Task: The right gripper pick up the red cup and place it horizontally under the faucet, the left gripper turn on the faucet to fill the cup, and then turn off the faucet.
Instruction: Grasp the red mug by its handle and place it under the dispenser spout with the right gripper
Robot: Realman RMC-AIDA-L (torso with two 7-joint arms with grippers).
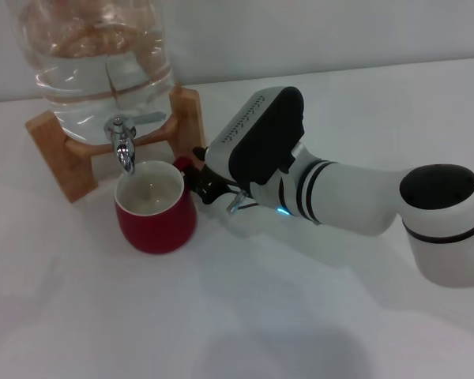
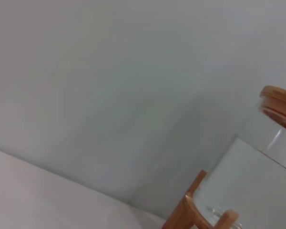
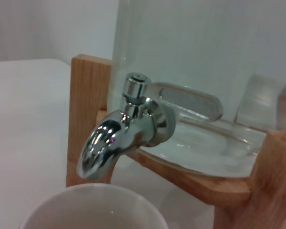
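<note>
The red cup (image 1: 156, 208) stands upright on the white table (image 1: 245, 316), left of centre in the head view, its cream-white inside facing up. The faucet (image 1: 123, 142) hangs just above the cup's far rim, spout turned down toward the opening. In the right wrist view the chrome faucet (image 3: 126, 136) fills the middle of the frame, with the cup's pale rim (image 3: 93, 207) along the bottom edge directly below the spout.

The right gripper (image 1: 199, 178) reaches in from the right of the head view, and its black fingers are closed around the cup's small red handle (image 1: 182, 164) at the cup's upper right side.

The faucet is mounted on a clear glass water jar (image 1: 95, 59) in the upper left of the frame, resting in a wooden stand (image 1: 55, 154).

The left gripper does not appear in any view; its wrist camera shows only a pale wall, the white table at the lower left, and the jar (image 2: 262, 176) and the stand (image 2: 190, 210) at the lower right.
</note>
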